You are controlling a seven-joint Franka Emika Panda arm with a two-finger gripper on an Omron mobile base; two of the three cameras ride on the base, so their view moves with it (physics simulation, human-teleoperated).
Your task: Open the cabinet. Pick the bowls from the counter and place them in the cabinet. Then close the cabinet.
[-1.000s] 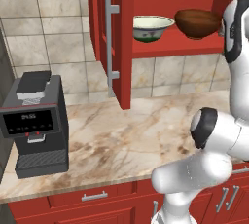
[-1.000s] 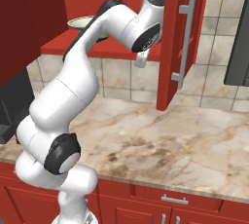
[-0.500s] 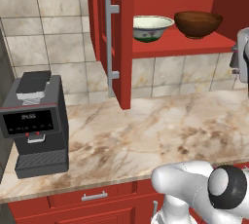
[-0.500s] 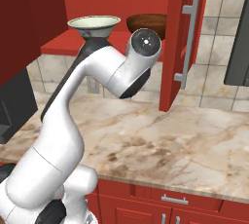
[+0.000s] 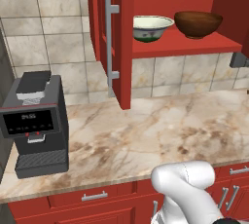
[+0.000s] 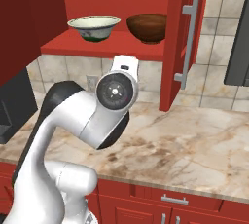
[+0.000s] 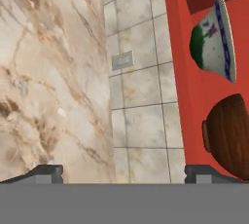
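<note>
Red panelling frames the left base view: the cabinet (image 5: pixel 194 4) stands open, its left door (image 5: pixel 121 38) swung out with the grey bar handle (image 5: pixel 111 47) facing the camera. On the shelf (image 5: pixel 185 47) sit both bowls, the cream-green bowl (image 5: pixel 152 27) and the wooden bowl (image 5: pixel 198 23), near each other but apart. The marble worktop (image 5: pixel 146 135) carries a coffee machine (image 5: pixel 35 125) at its left end.

In the right base view the arm's elbow hangs low over the worktop, below the shelf, and the right door (image 6: pixel 187 38) juts toward the camera.

The hand view is rolled sideways: the two fingertips (image 7: pixel 46 173) stand far apart, so the jaws are spread and empty, looking past tiled wall at both bowls.

Only closing seems left. Judging from the arm's crowded pose, a swing toward either handle could clip a door edge or the shelf lip and jolt the bowls.
</note>
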